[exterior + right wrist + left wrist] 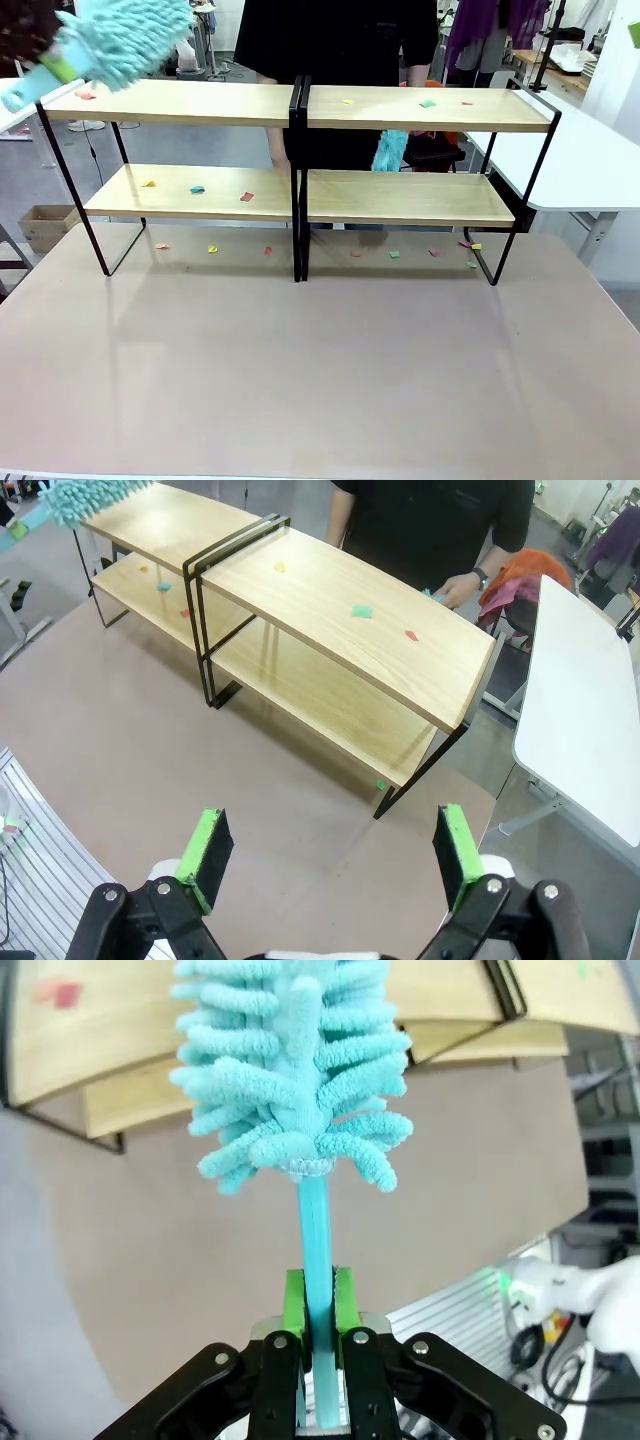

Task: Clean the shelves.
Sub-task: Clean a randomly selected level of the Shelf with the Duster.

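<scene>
The shelves (200,103) stand across the far half of the table, two joined racks with light-wood boards in black frames. Small coloured paper scraps (197,188) lie on the top boards and the lower left board. My left gripper (319,1290) is shut on the thin handle of a turquoise fluffy duster (295,1070). In the front view that duster (130,40) hovers over the left end of the top left board, with my left gripper (55,65) at the picture's top left corner. My right gripper (330,845) is open and holds nothing, high above the table, off the right end of the shelves (330,600).
A person in black stands behind the shelves, holding a second turquoise duster (390,150) near the middle. More scraps (394,254) lie on the beige tabletop (320,370) under the shelves. A white table (580,160) stands at the right and a cardboard box (45,225) on the floor at the left.
</scene>
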Available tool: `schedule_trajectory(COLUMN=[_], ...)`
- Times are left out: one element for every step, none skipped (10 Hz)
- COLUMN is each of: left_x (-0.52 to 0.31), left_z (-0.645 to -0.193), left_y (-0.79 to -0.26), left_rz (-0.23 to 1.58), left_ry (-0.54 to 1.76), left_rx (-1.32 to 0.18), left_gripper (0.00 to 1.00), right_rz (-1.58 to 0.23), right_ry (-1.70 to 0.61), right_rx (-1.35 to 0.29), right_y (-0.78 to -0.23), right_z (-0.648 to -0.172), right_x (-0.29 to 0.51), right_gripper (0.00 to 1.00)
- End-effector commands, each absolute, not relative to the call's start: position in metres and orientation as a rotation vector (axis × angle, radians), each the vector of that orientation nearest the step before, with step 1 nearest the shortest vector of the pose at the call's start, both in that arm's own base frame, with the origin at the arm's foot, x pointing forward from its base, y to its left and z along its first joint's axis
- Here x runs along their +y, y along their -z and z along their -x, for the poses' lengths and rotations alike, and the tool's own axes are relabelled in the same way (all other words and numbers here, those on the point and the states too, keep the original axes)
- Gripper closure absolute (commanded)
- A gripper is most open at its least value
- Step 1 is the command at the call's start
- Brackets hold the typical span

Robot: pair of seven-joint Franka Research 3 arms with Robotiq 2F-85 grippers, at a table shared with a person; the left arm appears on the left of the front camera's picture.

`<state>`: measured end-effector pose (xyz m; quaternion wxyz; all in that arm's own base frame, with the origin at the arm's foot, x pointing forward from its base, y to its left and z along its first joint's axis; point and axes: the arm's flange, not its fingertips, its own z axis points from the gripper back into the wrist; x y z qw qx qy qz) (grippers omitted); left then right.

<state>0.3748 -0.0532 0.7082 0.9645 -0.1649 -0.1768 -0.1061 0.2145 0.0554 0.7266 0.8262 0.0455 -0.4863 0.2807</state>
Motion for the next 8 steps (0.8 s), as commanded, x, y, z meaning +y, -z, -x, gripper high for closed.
schedule_trajectory(left_x=[-0.067,-0.072,-0.076,-0.077,-0.077,-0.074,-0.063,-0.05], left_z=[-0.391,-0.391,-0.391,-0.389,-0.389,-0.384,-0.361,-0.317], left_y=[-0.696,-0.69,-0.686,-0.683,-0.679,-0.68,-0.694,-0.716], left_rz=[0.329,0.326,0.328,0.324,0.322,0.359,0.394,0.432], left_ry=[0.295,0.321,0.357,0.382,0.386,0.413,0.428,0.563], left_rx=[-0.303,-0.285,-0.273,-0.262,-0.245,-0.219,-0.292,-0.315], left_gripper=[0.88,0.88,0.88,0.88,0.88,0.88,0.88,0.88], right_rz=[-0.109,-0.109,-0.109,-0.109,-0.109,-0.109,-0.109,-0.109], right_ry=[-0.601,-0.601,-0.601,-0.601,-0.601,-0.601,-0.601,-0.601], right_rx=[-1.032,-1.032,-1.032,-1.032,-1.032,-1.032,-1.032,-1.032], right_y=[-0.726,-0.726,-0.726,-0.726,-0.726,-0.726,-0.726,-0.726], right_z=[-0.215,-0.215,-0.215,-0.215,-0.215,-0.215,-0.215,-0.215], right_x=[0.054,0.054,0.054,0.054,0.054,0.054,0.054,0.054], right_gripper=[0.0,0.0,0.0,0.0,0.0,0.0,0.0,0.0])
